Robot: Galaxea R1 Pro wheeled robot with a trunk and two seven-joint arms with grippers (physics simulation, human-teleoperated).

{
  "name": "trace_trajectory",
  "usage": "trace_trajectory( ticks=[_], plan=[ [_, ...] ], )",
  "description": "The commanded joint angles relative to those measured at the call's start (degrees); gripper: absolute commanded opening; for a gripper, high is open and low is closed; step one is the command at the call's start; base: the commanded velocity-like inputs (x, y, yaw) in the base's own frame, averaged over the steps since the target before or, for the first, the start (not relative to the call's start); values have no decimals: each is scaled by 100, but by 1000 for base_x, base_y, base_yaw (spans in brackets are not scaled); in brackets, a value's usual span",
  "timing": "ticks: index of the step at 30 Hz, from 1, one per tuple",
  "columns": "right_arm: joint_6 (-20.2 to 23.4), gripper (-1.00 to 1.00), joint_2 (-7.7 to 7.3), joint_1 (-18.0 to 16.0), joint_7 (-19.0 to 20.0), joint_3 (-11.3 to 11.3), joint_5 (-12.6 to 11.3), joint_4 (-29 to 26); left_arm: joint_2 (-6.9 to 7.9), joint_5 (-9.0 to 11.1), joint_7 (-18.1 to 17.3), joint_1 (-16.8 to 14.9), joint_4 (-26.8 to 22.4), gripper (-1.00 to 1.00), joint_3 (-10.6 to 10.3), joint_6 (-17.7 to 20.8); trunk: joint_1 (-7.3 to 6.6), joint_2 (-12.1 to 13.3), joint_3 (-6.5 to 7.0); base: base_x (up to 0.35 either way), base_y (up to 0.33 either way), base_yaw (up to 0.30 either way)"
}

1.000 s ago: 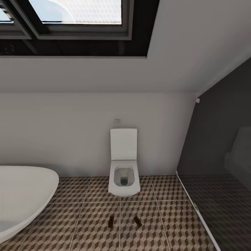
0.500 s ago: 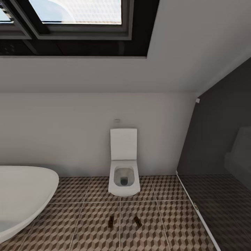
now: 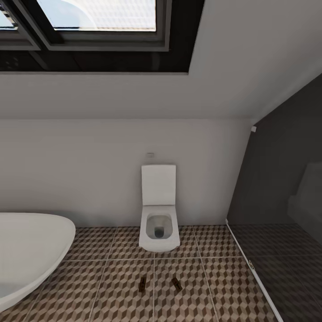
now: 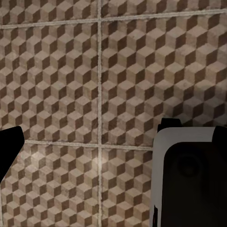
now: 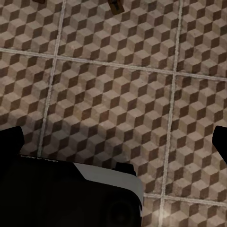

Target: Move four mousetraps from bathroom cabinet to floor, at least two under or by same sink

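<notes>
A: Across the far side of the room, what is biggest?

B: The white wall (image 3: 89, 179) under a dark-framed window (image 3: 96, 27), with a dark glass panel (image 3: 281, 197) to the right. Below them spreads the bathroom floor (image 3: 112, 290), tiled in a brown, beige and white cube print with pale grout lines.

A: And the vessels?

B: A white bathtub (image 3: 27, 250) juts in from the left of the head view; the part of its inside that shows is plain white. A white toilet (image 3: 158, 223) stands against the wall with its lid raised, its bowl open, and only a grey hollow shows in it.

A: Where are the mousetraps?

B: Two lie flat on the floor tiles in front of the toilet, near each other but apart: the left mousetrap (image 3: 142, 284) and the right mousetrap (image 3: 176, 284). Neither touches the toilet or the tub. In the right wrist view a small brown piece (image 5: 115, 4) shows at the frame's edge on the tiles; it may be one of them, too cropped to be sure.

A: The claws?

B: The left claw (image 4: 113, 137) has its dark fingertips at opposite edges of its wrist view, spread wide over bare tile, grasping nothing. The right claw (image 5: 116, 137) is likewise released, tips far apart over the floor.
</notes>
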Motion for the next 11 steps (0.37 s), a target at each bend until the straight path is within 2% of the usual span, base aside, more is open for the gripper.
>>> trace_trajectory(
  ticks=[1, 11],
  plan=[
    [-19, 100, 2, -6, -20, 50, -48, 6, -3, 3, 12, -6, 11, 100, -33, -21, 3, -13, -13, 0, 0, 0],
    [-20, 100, 2, -6, -22, 50, -48, 6, -3, 1, 13, -6, 11, 100, -33, -21, 3, -13, -13, 0, 0, 0]
  ],
)
